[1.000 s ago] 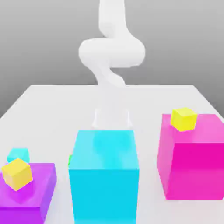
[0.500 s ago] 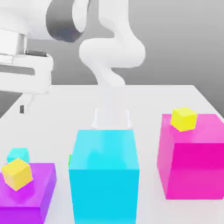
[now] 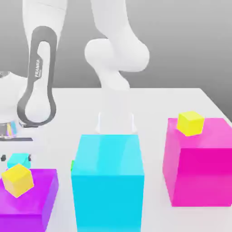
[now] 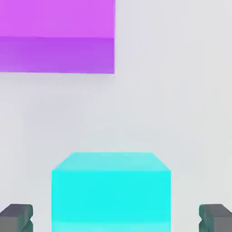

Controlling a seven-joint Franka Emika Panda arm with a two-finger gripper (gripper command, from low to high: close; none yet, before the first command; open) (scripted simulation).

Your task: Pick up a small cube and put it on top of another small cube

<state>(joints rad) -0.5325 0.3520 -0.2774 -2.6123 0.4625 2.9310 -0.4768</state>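
One small cyan cube (image 4: 111, 197), the one for picking, sits at about eight o'clock in the exterior view, at twelve o'clock from the yellow cube (image 3: 17, 180) and just behind the low purple block (image 3: 29, 192). It lies flat and square: in the hand view its straight edge runs along the line between the two fingertips (image 4: 16, 218), and its edges line up with those of the purple block (no long axis that I can make out). Two of its opposite sides face the fingertips.

The gripper (image 3: 16, 158) is open, its fingertips parted wider than the cube, and it has hold of nothing. In the exterior view one fingertip stands at nine o'clock of the cube and the other at three; the hand view shows a gap on each side, so neither touches it. The cube lies between them.

The arm (image 3: 41, 72) reaches in at ten o'clock in the exterior view. The large cyan block (image 3: 108, 199) stands at six o'clock, with a bit of green (image 3: 73, 166) peeking past its nine o'clock edge. The pink block (image 3: 201, 174) is at four o'clock, a second yellow cube (image 3: 190, 123) resting on top.
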